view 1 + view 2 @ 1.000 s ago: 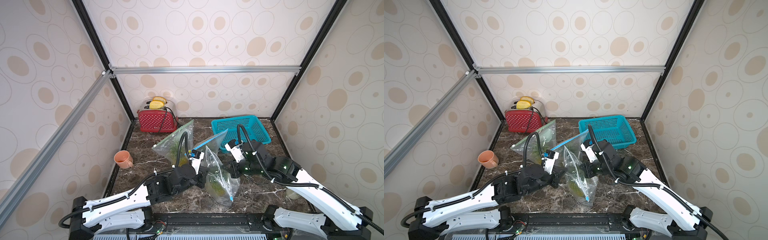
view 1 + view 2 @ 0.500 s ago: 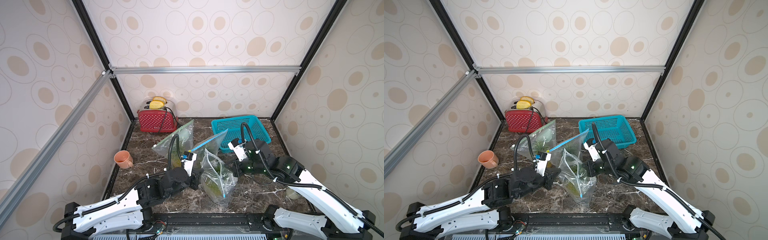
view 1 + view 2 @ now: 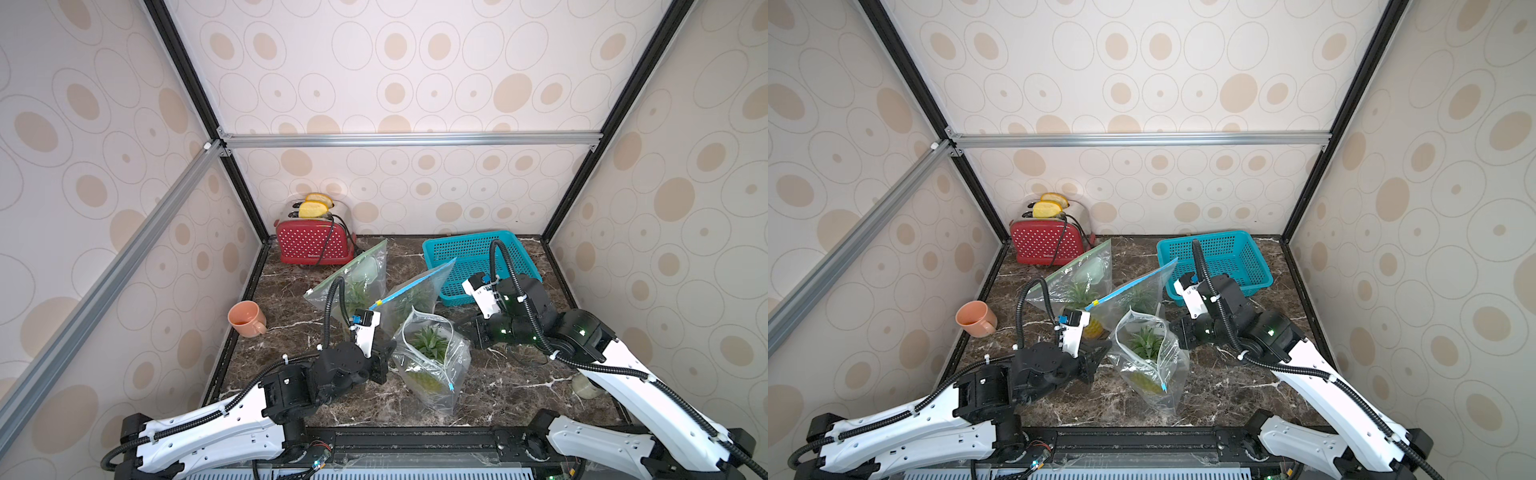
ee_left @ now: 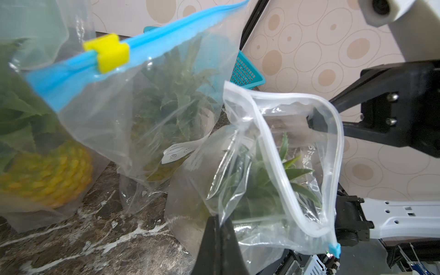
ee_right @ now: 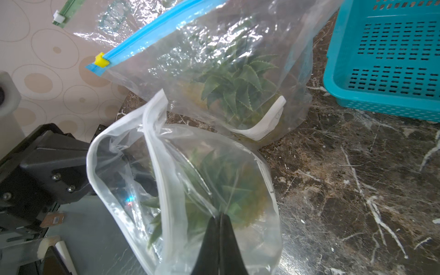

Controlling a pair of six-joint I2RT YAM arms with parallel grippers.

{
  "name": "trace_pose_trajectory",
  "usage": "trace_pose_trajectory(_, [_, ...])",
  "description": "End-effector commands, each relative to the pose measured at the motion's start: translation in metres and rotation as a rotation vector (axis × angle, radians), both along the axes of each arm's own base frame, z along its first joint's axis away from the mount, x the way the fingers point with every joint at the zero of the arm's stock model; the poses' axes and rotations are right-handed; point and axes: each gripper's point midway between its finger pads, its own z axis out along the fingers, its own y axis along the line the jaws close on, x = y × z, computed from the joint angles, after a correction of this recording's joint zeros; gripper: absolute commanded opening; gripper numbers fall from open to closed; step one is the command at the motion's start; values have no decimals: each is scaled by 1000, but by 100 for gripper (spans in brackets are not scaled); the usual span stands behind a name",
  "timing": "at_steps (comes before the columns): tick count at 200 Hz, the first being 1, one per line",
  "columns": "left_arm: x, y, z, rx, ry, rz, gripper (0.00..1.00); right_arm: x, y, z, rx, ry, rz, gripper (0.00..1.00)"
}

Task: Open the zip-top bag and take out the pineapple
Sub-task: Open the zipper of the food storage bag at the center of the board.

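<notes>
On the marble-patterned tabletop (image 3: pixel 519 382), from left: an orange mug (image 3: pixel 246 318) and a red toaster (image 3: pixel 311 245) stand well clear of the work. The left gripper (image 4: pixel 219 220), jaws pressed together, pinches a fold of film on the left wall of a clear zip-top bag (image 3: pixel 432 365). The bag stands at centre front, its white zip track parted into a wide loop and its blue slider (image 3: pixel 451 390) at the corner nearest the robot. The pineapple (image 3: pixel 428 341) sits upright inside, its green crown showing through the mouth. Behind it, two more bagged pineapples, one with a green strip (image 3: pixel 357 274) and one with a blue strip (image 3: pixel 415 291), look unopened. At right, the right gripper (image 5: pixel 218 217), jaws all but together, nips the bag's opposite wall, near a teal basket (image 3: pixel 469 249). The opening appears done. With both grippers occupied, lifting the fruit out is yet to come.
</notes>
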Motion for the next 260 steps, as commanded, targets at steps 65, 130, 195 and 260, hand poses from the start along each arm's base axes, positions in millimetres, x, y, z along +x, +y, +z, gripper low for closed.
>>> trace_pose_trajectory(65, [0,-27,19,-72,-34,-66,4,-34,21,62,-144,-68,148,25])
trace_pose_trajectory(130, [-4,-6,11,-88,-44,-38,4,-51,70,27,-171,65,222,23])
trace_pose_trajectory(195, [-4,-5,10,-94,-50,-40,4,-51,74,9,-198,107,210,23])
trace_pose_trajectory(260, [-3,-4,11,-111,-56,-31,4,-55,85,19,-158,101,240,23])
